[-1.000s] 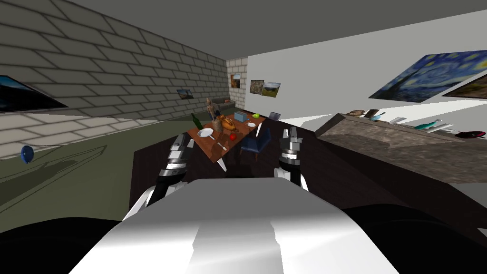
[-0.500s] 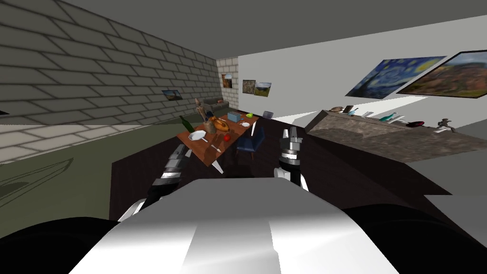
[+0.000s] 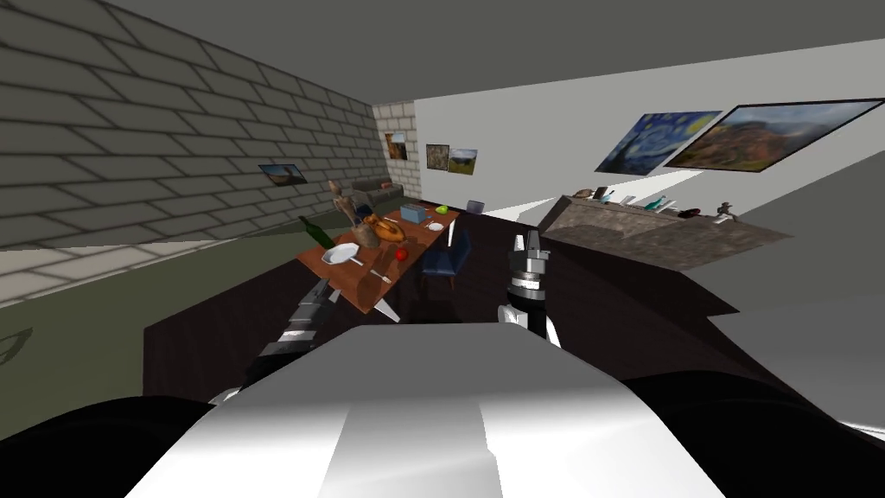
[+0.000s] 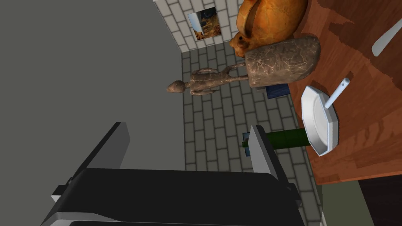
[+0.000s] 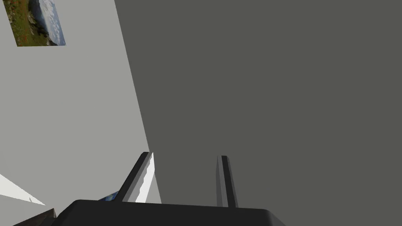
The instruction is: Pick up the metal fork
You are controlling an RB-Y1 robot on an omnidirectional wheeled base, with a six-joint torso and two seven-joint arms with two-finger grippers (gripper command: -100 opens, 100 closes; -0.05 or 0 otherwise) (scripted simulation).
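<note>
A brown wooden table stands ahead and to the left. On its near end lies a small light grey utensil, the fork. My left gripper hovers short of the table's near corner, open and holding nothing. In the left wrist view the open left gripper faces a white plate with a pale utensil leaning on it. A grey handle lies further along the table, cut off by the picture's edge. My right gripper is raised off to the right of the table, open and empty.
The table also carries a green bottle, a roast, a red apple, and a figurine on a stone-like base. A blue chair stands at its right side. A long counter runs along the right wall.
My view has swung to the right, so the table and the wall pictures sit further left. My left arm has dropped lower and to the left. The right arm holds its pose.
</note>
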